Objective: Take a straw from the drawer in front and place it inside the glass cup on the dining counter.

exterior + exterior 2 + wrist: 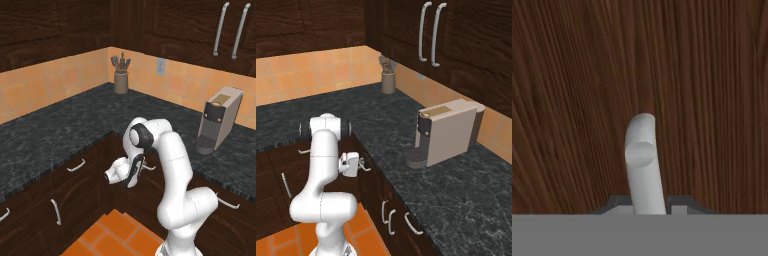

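The drawer's dark-brown wooden front [572, 100] stands close before the hand, closed. Its small curved silver handle [643, 160] rises between the two dark fingertips [617, 202], which press on it from both sides. My gripper [647, 202] is shut on that handle. From the base, the gripper [145, 165] [361, 165] sits just under the worktop's inner corner, at the handle [150, 168] [365, 168]. The straw, the glass cup and the dining counter are out of view.
A black speckled granite worktop [60, 130] wraps the corner above the drawer. It carries a beige coffee machine [448, 130] and a utensil holder [121, 75]. Other drawer fronts with curved handles [76, 165] flank the arm. Orange tile floor [115, 235] lies below.
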Controlling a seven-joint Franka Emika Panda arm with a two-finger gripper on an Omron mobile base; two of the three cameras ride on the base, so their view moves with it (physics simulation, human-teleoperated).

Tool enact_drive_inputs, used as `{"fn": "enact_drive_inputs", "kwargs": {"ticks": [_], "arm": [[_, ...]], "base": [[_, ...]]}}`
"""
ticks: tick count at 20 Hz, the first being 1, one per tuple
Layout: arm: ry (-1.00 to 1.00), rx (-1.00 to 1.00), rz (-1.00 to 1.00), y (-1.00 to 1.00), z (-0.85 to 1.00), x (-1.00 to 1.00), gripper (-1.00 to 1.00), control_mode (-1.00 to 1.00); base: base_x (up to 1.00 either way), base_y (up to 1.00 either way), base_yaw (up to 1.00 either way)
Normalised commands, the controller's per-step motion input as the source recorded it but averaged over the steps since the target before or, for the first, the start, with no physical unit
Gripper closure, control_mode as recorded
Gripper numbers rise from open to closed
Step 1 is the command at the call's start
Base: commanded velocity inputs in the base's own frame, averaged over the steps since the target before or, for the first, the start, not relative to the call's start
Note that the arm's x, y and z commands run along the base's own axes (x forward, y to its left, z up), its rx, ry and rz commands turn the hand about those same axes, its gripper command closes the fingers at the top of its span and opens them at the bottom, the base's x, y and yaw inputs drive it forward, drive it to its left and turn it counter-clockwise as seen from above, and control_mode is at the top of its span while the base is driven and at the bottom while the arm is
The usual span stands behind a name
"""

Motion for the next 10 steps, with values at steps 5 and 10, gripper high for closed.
{"fn": "enact_drive_inputs", "kwargs": {"ticks": [5,10], "arm": [[0.0,0.0,-0.1,0.67,-0.22,-0.51,1.0,-1.0],[0.0,0.0,-0.09,0.54,-0.17,-0.56,1.0,-1.0]], "base": [[0.0,0.0,0.0],[0.0,0.0,0.0]]}}
